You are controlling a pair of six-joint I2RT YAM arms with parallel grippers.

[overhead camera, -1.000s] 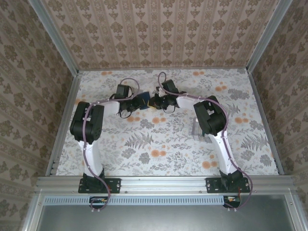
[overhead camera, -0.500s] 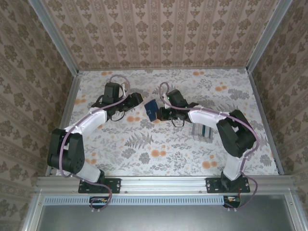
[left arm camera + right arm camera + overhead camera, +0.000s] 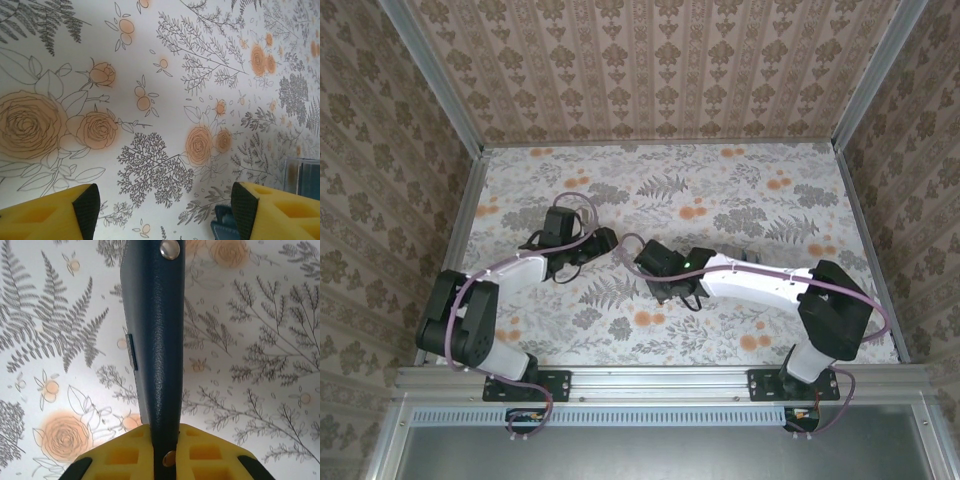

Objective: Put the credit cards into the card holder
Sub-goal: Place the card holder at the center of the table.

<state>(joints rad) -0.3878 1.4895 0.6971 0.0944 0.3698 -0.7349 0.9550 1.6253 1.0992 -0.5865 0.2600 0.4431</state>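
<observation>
Both arms have swung back toward their bases. The right gripper (image 3: 162, 452) clamps the navy card holder (image 3: 155, 340) edge-on over the floral table (image 3: 720, 190). Just beyond the card holder, the left gripper (image 3: 165, 212) hangs, jaws spread wide.

Bright, even, diffuse light; soft shadows on the table (image 3: 770, 330). Close yellow pads (image 3: 45, 212) blur at six o'clock.

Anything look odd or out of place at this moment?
Nothing spilled or damaged. The right gripper pinches the card holder edge-on; a small navy tab juts from its side. The left gripper hangs open, empty.
</observation>
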